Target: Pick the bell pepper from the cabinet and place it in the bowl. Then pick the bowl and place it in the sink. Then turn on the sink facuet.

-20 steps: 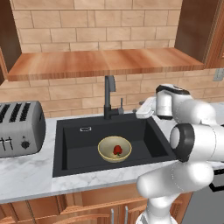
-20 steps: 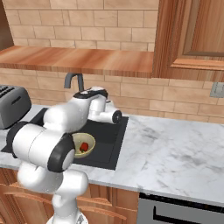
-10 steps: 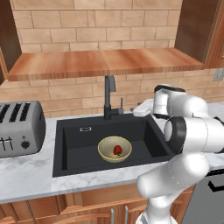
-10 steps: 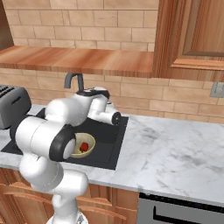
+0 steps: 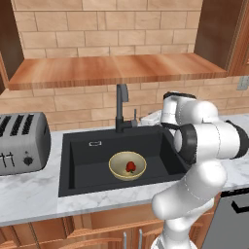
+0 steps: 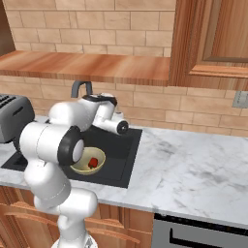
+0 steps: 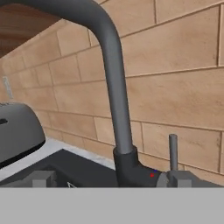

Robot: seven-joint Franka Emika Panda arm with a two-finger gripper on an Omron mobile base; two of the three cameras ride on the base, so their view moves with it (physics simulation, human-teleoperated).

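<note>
Faucet (image 7: 114, 87) stands upright, lever (image 7: 173, 151) vertical beside it; end effector (image 7: 112, 179) fingers apart around its base.

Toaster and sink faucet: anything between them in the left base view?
Only bare marble counter, brick wall and the back-left part of the black sink lie between the toaster and the sink faucet, as the left base view shows.

A tan brick wall (image 5: 87, 34) backs a white marble counter (image 6: 193, 169) and wooden shelf (image 5: 112, 70).

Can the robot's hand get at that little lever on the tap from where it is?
Probably yes. The hand view faces the tap closely, with the lever upright beside its base and nothing between.
</note>
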